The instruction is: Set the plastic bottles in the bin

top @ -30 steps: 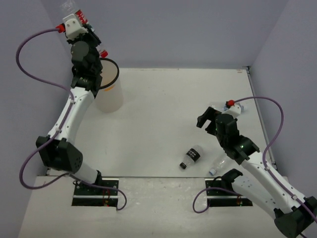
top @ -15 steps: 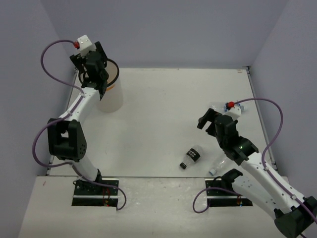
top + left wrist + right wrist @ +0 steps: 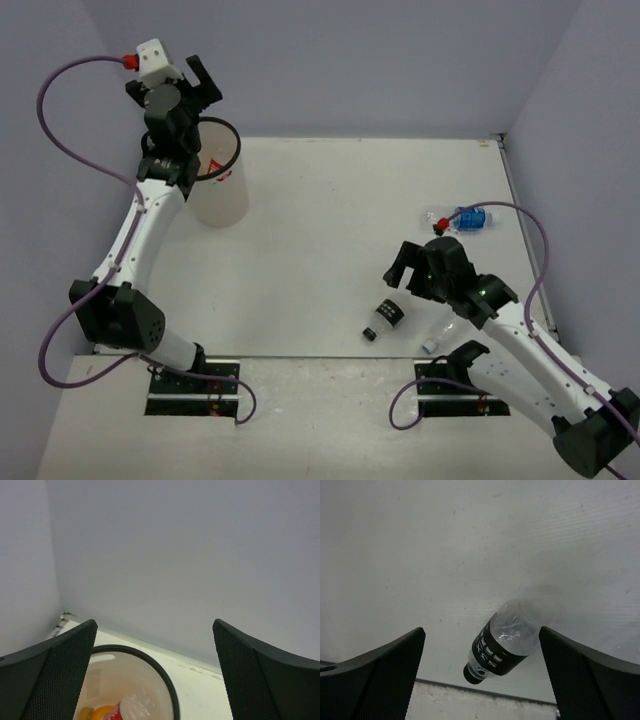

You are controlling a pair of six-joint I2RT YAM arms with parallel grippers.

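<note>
Drop done — left gripper (image 3: 154,642) wide, empty above bin (image 3: 167,680), red-labelled bottle (image 3: 114,713) now inside | right gripper (image 3: 481,635) wide, shifted over black-labelled bottle (image 3: 506,647) — likely next pick

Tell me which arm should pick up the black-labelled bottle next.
Right. The right fingers are open over the black-labelled bottle; the left fingers, open and empty, are up over the bin, far from it.
</note>
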